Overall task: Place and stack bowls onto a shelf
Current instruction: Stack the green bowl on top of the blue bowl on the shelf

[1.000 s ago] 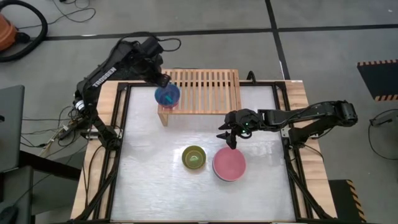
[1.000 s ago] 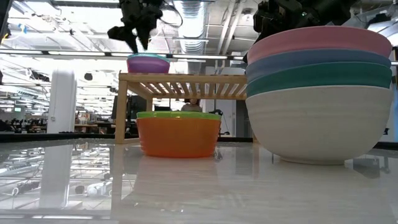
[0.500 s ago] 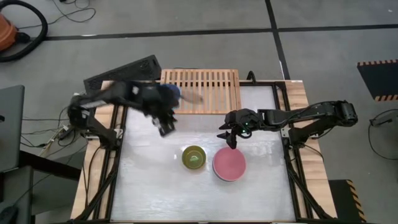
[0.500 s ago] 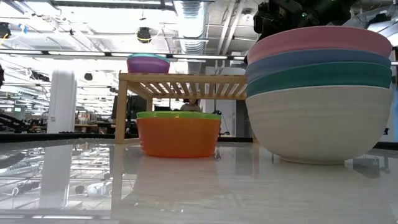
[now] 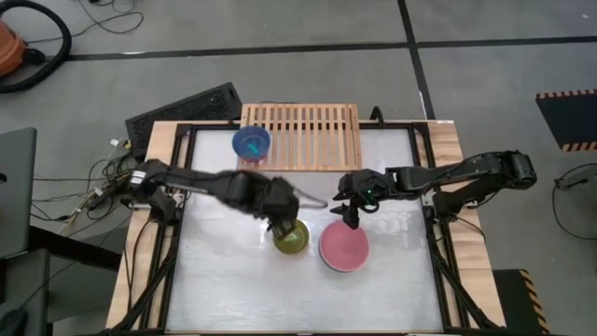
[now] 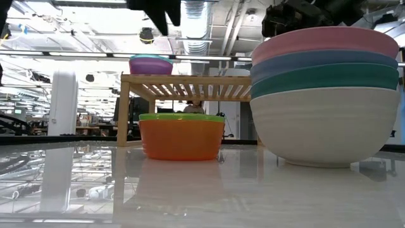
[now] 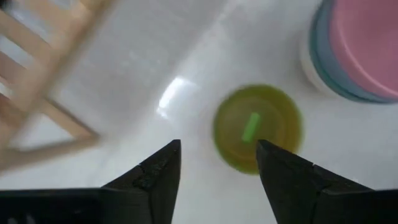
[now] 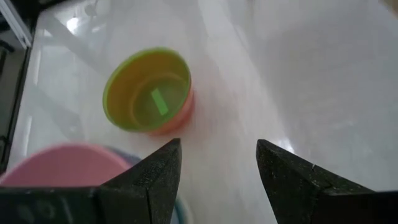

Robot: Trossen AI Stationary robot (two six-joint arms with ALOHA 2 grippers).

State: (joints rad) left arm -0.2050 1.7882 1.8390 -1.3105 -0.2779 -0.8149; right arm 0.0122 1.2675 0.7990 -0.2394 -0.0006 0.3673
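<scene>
Above the table's middle, my left gripper [image 5: 283, 220] hovers, fingers spread and empty, over the small olive-green plastic bowl [image 5: 291, 236] nested in an orange one, ready to lift it toward the slatted light-wood shelf [image 5: 308, 136] at twelve o'clock. Just right of centre, my right gripper [image 5: 350, 211] waits, spread wide and empty.

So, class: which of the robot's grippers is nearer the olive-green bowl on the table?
Left. The left gripper hovers open right above the olive-green bowl; the right gripper hangs open off to its side, by the pink bowl.
</scene>
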